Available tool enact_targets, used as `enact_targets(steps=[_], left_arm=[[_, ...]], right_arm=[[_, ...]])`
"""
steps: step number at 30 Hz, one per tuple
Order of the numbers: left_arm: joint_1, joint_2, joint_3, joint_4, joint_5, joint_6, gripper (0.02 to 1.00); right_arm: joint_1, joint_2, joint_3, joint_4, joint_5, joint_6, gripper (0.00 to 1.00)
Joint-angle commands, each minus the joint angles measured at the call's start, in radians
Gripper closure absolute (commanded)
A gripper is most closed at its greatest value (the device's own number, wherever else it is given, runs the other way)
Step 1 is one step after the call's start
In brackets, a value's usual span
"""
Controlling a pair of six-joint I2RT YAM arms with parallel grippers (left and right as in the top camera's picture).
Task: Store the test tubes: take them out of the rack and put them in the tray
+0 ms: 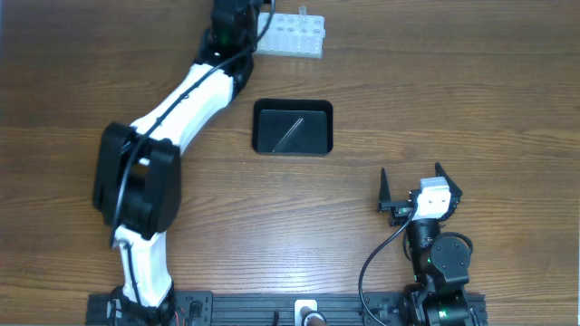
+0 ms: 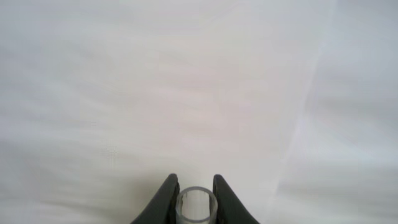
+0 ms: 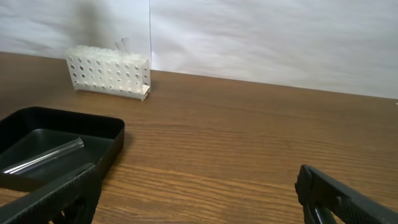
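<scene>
L pincer (image 2: 195, 185) pinched 1 test tube (image 2: 196, 210), up near the white rack (image 1: 294, 36) w/ more tubes (image 3: 122, 43) in it. Black tray (image 1: 315, 140) on the table (image 1: 471, 100) had 1 other tube (image 1: 290, 134) lying inside. R pincer (image 1: 411, 174) was wide open, empty.

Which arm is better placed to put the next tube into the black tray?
Left. The left fingers hold a test tube by the rack, close beyond the tray. The right fingers are open and empty, back near that arm's base.
</scene>
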Motion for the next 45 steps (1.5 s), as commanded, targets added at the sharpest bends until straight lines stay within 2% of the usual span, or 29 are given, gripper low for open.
enact_targets(steps=[1, 4, 7, 11, 15, 19, 22, 45], left_arm=[[-0.002, -0.156, 0.021, -0.155, 0.013, -0.038, 0.978], [-0.019, -0.225, 0.022, -0.379, 0.016, -0.143, 0.976], [-0.049, -0.267, 0.034, -0.632, 0.057, -0.227, 0.978], [-0.113, -0.276, 0.056, -0.904, 0.132, -0.240, 0.976], [-0.172, -0.257, 0.056, -1.110, 0.170, -0.241, 0.976], [-0.188, -0.213, 0.056, -1.258, 0.187, -0.317, 0.976], [-0.187, -0.169, 0.056, -1.316, 0.240, -0.318, 0.976], [-0.172, 0.065, 0.056, -1.266, 0.236, -0.307, 0.976]], right_arm=[[-0.003, -0.001, -0.005, -0.002, 0.012, -0.001, 0.009], [-0.003, -0.001, -0.005, -0.002, 0.012, -0.001, 0.009], [-0.003, -0.001, -0.005, -0.002, 0.012, -0.001, 0.007], [-0.003, -0.001, -0.005, -0.002, 0.012, -0.001, 0.009], [-0.003, -0.001, -0.005, -0.002, 0.012, -0.001, 0.009], [-0.003, -0.001, -0.005, -0.002, 0.012, -0.001, 0.007], [-0.003, -0.001, -0.005, -0.002, 0.012, -0.001, 0.007], [-0.003, -0.001, -0.005, -0.002, 0.012, -0.001, 0.009]])
